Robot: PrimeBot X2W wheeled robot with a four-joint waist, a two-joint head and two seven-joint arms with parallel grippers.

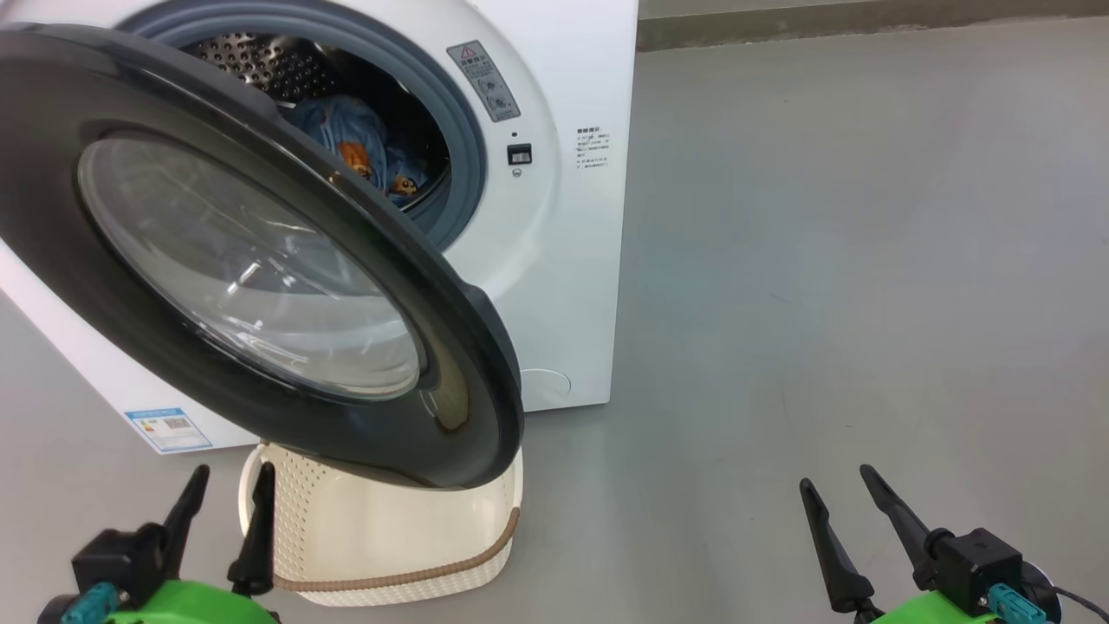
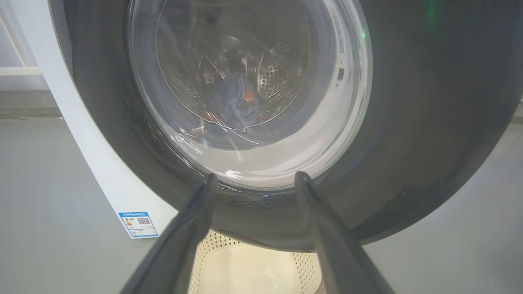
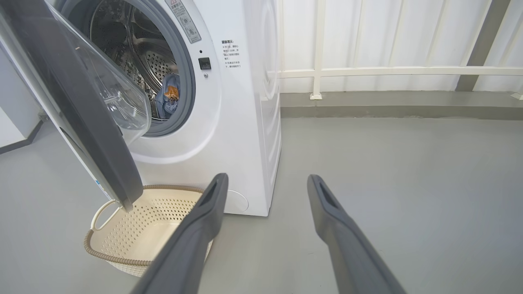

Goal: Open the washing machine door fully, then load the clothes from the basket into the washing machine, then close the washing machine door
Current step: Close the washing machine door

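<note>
2 hands: you see both at the bottom of the head view, the left hand (image 1: 232, 472) at the lower left and the right hand (image 1: 836, 477) at the lower right, dark fingers pointing up.
Left hand: its fingers are spread wide with nothing between them. It sits just beside the left end of the basket (image 1: 390, 537) and below the door, apart from it. In its wrist view the fingers point at the lower black rim of the door.
Right hand: its fingers are spread wide and hold nothing. It hangs over bare grey floor (image 1: 823, 260), well apart from the machine and basket.
Washing machine door (image 1: 260, 260): it is partly open, swung out toward you from its left side. Its glossy black rim and domed glass cover much of the opening in the head view, and its lower edge hangs over the basket.
Washing machine (image 1: 572, 260): a white box on the floor ahead and to your left. The grey gasket (image 1: 468, 147) and steel drum (image 1: 260, 65) show past the door's edge, and a blue label sticker (image 1: 167, 429) sits low on the front.
Clothes (image 1: 355, 143): light blue fabric with orange-brown bears lies bunched inside the drum.
Basket: it stands on the floor just in front of the machine, under the door. The right wrist view shows its bare cream perforated inside.
</note>
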